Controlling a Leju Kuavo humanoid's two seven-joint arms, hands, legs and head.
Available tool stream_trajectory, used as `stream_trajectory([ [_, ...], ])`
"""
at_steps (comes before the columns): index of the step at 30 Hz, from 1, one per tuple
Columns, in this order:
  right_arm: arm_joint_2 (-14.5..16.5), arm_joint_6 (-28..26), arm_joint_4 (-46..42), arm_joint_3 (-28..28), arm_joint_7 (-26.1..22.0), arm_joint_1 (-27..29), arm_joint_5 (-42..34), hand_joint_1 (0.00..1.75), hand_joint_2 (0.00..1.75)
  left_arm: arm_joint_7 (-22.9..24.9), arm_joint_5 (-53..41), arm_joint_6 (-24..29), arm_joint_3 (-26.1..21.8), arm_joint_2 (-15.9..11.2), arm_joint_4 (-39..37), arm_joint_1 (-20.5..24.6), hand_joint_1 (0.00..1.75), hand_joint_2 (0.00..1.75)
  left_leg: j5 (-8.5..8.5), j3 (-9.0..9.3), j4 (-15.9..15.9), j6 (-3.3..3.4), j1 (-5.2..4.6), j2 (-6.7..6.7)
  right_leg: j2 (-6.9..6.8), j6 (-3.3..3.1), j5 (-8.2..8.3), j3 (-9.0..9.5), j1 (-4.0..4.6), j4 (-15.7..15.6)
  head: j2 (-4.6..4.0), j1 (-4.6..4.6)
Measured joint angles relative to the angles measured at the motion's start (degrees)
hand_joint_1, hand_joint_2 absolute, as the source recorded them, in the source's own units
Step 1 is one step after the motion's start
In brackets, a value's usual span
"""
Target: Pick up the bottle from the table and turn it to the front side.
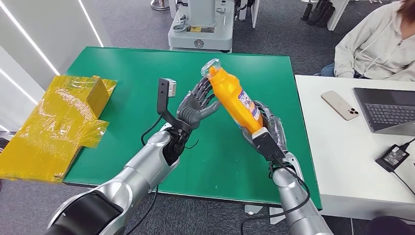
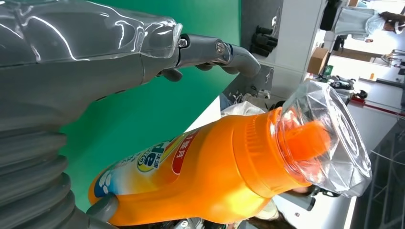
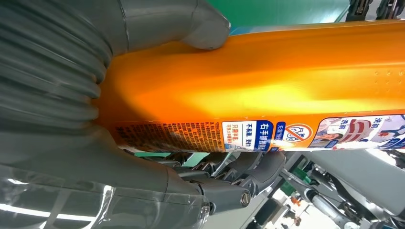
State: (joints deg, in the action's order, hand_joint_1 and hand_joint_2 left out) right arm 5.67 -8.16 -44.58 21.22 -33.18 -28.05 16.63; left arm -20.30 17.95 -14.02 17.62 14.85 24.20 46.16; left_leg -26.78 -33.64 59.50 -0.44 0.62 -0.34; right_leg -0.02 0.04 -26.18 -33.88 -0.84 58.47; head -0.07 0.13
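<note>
Right robot hand (image 1: 262, 128) grips the lower body of the orange bottle (image 1: 234, 97), holding it tilted in the air above the middle of the green desk (image 1: 122, 68), clear cap (image 1: 211, 65) pointing away. Left robot hand (image 1: 198, 105) is spread just beside the neck; whether its fingers (image 1: 201, 91) touch the plastic is hard to say. The bottle is smooth and held low, so a turn could let it slide or tip out. A clumsy handover would drop it onto the desk.

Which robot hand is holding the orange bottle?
The right hand grips the orange bottle at its base. The left hand is open beside it, fingers spread.
</note>
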Motion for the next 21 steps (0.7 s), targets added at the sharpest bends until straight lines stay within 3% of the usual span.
stream_trajectory([
  [21, 0.1, -1.7, -0.2, 0.2, -0.8, 0.5, -0.5, 1.75, 1.75, -0.7, 0.1, 4.2, 0.1, -0.2, -1.0, 1.4, 0.00, 1.75, 0.00, 0.00, 0.0, 0.00, 0.00, 0.01, 0.01, 0.00, 0.00, -0.01, 0.00, 0.0, 0.00, 0.01],
])
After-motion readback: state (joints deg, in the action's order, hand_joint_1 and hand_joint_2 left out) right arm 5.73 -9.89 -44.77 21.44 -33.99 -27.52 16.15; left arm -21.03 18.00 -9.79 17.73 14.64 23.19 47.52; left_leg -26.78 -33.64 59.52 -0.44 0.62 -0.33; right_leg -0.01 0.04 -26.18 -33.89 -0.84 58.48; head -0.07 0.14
